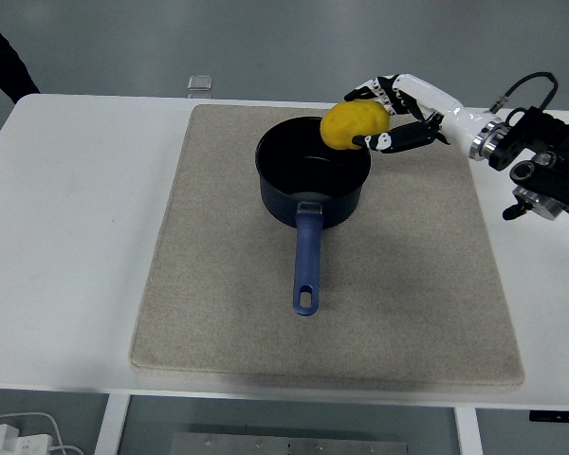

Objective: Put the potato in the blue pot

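Underneath everything, a white table (76, 237) with rounded corners carries a beige, felt-like rectangular mat (408, 284), and a grey floor fills the background beyond the far edge. At that far edge stands a small clear block (200, 85), and a dark sleeve (2, 57) shows at the top left corner. On the mat sits the blue pot (312, 180), round and glossy with a dark inside, its long blue handle (306, 261) pointing toward the near edge and ending in a hanging hole. Reaching in from the right edge, the right hand (398, 114), white with black finger joints, has its fingers wrapped around the potato (354, 125), a smooth yellow oval held in the air over the pot's far right rim.
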Controlling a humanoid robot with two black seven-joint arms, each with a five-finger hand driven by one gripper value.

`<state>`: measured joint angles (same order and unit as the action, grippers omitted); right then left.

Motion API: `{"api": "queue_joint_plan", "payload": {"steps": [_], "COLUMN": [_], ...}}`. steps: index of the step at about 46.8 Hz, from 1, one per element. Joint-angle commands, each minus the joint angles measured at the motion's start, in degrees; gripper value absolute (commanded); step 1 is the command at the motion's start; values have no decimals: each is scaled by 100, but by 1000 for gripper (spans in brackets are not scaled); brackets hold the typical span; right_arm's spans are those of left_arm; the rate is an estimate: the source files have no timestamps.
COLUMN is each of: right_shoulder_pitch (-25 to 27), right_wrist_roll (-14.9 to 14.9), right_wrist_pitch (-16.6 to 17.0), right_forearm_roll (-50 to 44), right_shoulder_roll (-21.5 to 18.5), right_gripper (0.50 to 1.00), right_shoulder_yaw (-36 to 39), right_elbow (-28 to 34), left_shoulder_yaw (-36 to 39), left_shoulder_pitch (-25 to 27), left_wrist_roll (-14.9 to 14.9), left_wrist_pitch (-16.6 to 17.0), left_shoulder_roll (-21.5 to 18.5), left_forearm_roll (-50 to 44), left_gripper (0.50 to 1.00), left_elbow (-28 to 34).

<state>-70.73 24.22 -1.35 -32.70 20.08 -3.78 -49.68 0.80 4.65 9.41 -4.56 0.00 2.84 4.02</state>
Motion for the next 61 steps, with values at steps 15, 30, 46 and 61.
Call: {"api": "queue_joint_plan", "payload": {"steps": [15,30,46,61], "right_shoulder_pitch": [-108,103,129,217], "right_wrist_roll": [3,3,3,3], "right_wrist_pitch": [12,-14,-23,-14], "right_forearm_roll": [133,133,133,133], "right_shoulder_roll": [-759,-1023,-1172,-1243], "right_gripper": [500,500,500,500], "right_shoulder_yaw": [-228,-167,-167,-167], "right_elbow": [539,732,793,899], "left_shoulder_yaw": [-9,0,0,0], "left_shoulder_pitch": [-8,-8,-8,-25], "left_wrist_roll": [0,0,0,0], "left_wrist_pitch": [-1,25,25,25], "left_shoulder_roll": [0,0,0,0], "left_forearm_roll": [-3,-3,-3,-3], "left_gripper": [996,996,996,996], "left_elbow": [-15,-15,-7,-7]}}
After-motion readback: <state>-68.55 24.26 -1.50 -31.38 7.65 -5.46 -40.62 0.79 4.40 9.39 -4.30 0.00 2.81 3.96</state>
